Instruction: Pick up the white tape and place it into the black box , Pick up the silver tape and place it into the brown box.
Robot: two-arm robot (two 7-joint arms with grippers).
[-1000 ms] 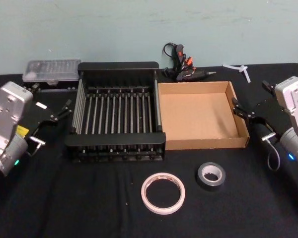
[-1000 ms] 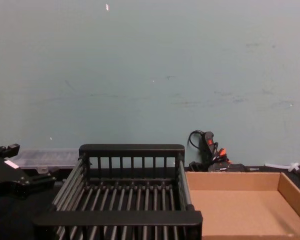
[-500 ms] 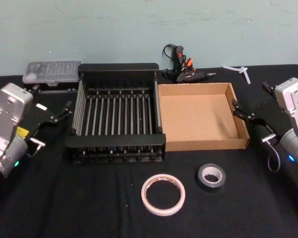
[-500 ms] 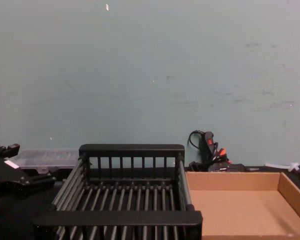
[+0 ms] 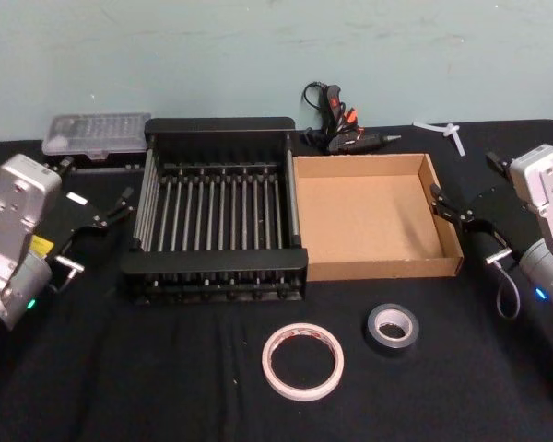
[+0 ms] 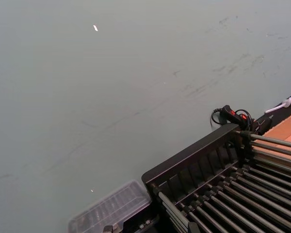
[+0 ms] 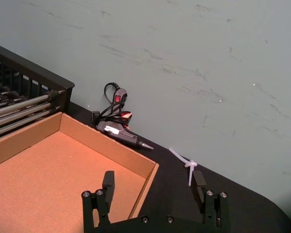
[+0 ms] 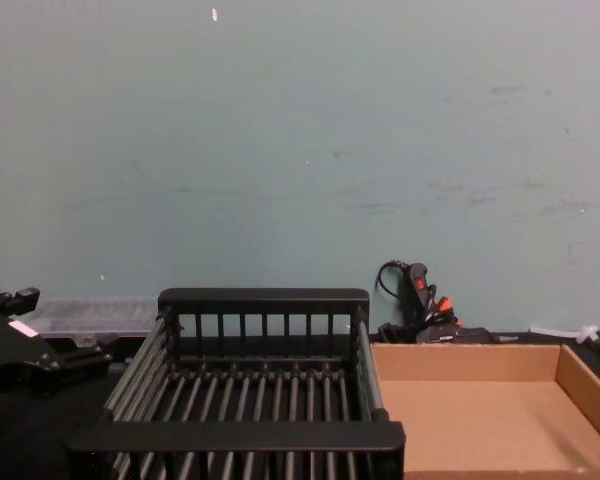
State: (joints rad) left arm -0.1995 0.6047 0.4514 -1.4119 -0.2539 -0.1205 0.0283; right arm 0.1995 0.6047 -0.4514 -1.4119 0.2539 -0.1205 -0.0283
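Both tapes (image 5: 302, 359) unmoved, grippers parked as before.

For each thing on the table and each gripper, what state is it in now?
white tape: flat on table, not held
silver tape: flat on table, not held
black box: empty
brown box: empty
left gripper: open, beside black box
right gripper: open, at brown box's right wall

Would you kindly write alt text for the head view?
A large white tape ring and a small grey-silver tape roll lie on black cloth before a black slatted crate and a tan cardboard tray, both empty, each flanked by an open tool.
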